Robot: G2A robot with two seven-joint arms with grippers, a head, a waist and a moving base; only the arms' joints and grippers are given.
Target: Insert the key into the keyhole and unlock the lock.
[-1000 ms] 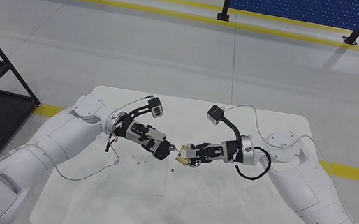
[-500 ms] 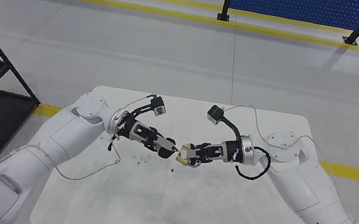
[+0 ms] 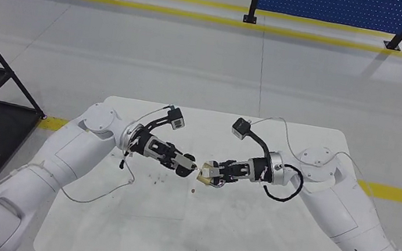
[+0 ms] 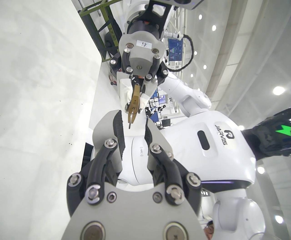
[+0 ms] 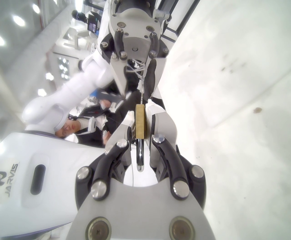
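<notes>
The right gripper (image 5: 141, 111) is closed on a brass padlock (image 5: 140, 122), whose flat sides are pressed between the two white-wrapped fingertips (image 5: 162, 120). Nearest the palm, the steel shackle (image 5: 140, 156) is seen in the gap between the finger links, pointing back toward the wrist. The brass body is clamped farther out, with its keyhole end turned away from the palm and reaching just past the fingertips. From that end a thin silver key (image 5: 142, 93) stands out, in line with the body. Beyond it the left gripper (image 4: 133, 118) is faced tip to tip with the right one. Its fingers are partly closed and nothing is gripped. The key is placed between its dark pads (image 4: 118, 127), just beside one of them; whether that pad is touched cannot be told. Both grippers are held above the white table (image 3: 247, 236), near its middle.
</notes>
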